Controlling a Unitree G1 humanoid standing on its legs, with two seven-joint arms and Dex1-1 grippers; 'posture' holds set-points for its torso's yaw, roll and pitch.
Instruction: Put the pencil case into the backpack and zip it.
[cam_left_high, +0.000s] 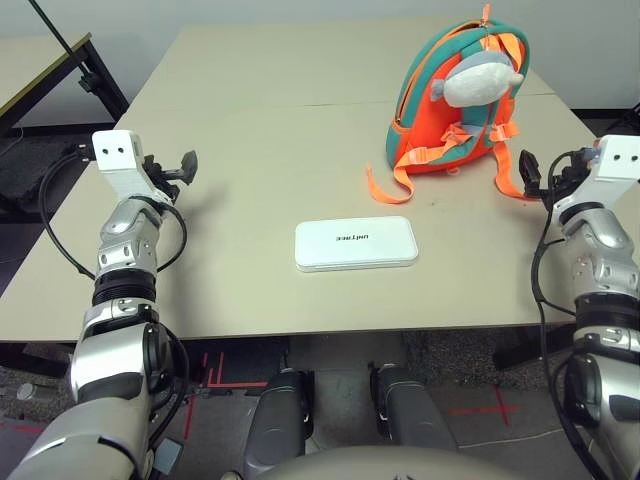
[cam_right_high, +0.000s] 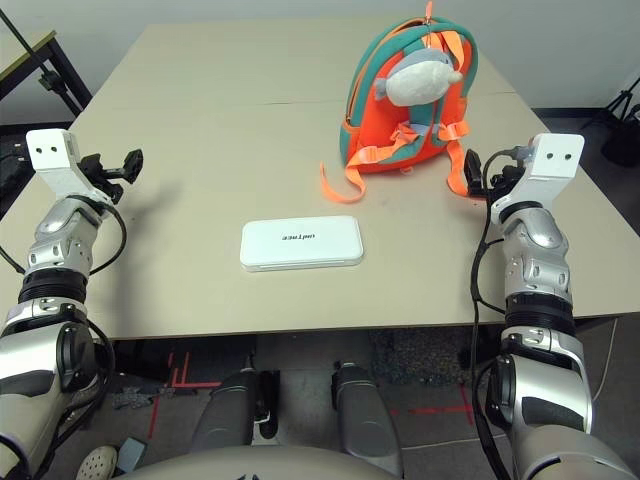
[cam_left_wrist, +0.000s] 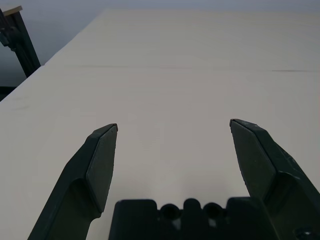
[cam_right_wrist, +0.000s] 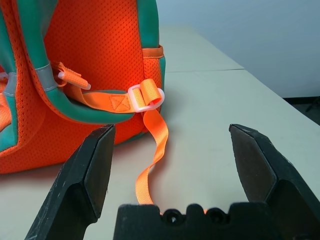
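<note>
Left eye view: the pencil case (cam_left_high: 356, 243) lies flat near the front middle of the surface (cam_left_high: 230, 150), well apart from the backpack (cam_left_high: 460, 95), which rests toward the far right with its straps facing the front and a plush shark (cam_left_high: 480, 78) on it. The left hand (cam_left_high: 183, 166) and right hand (cam_left_high: 530, 172) hover at the two sides, holding nothing. Nothing has been started, so the first job is likely opening the backpack or lifting the case; a flat hard case is best pinched across its short width from an edge.

Right eye view: dark lettering on the case reads upside down; it looks like "unitree", though small.

Left wrist view: the left hand's fingers (cam_left_wrist: 100, 165) are spread wide over bare surface, nothing between them.

Right wrist view: the right hand's fingers (cam_right_wrist: 95, 165) are spread too, facing the backpack's side and a loose orange webbing strap (cam_right_wrist: 152, 150) that could snag. No zipper pull is visible here.
</note>
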